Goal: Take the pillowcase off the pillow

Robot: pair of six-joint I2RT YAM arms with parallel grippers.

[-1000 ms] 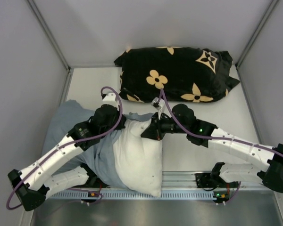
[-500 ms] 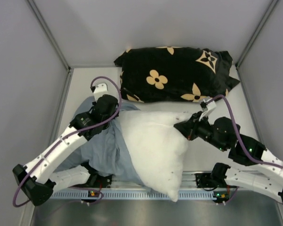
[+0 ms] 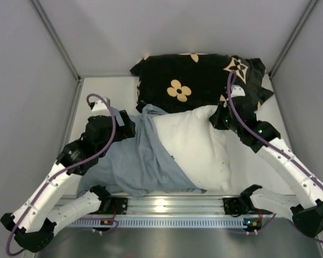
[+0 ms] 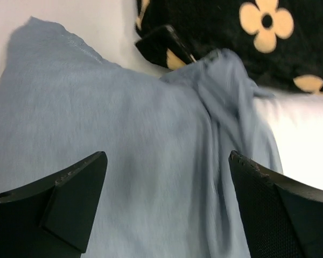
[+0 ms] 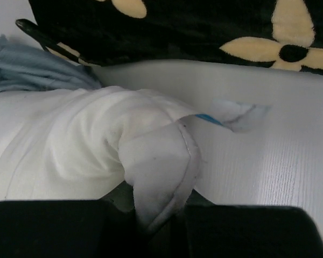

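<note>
Wrinkled pillowcase (image 3: 130, 167) (grey-blue) half off pillow (image 3: 200, 151).

Pillowcase (image 3: 132, 166) at left, overlapping pillow (image 3: 202, 148) at right, second pillow (image 3: 199, 80) behind both

Both arms, the left arm (image 3: 46, 188) and the right arm (image 3: 288, 166), are built of slim white shells joined by bulky black joint housings. A purple cable (image 3: 101, 97) loops off the left wrist and runs down along the links; a second purple cable (image 3: 228, 99) does the same on the right. A small green light (image 3: 260, 128) glows on a right joint. Seen from the left wrist, the jaws are matt black wedges, one with a finely dotted inner face.
</note>
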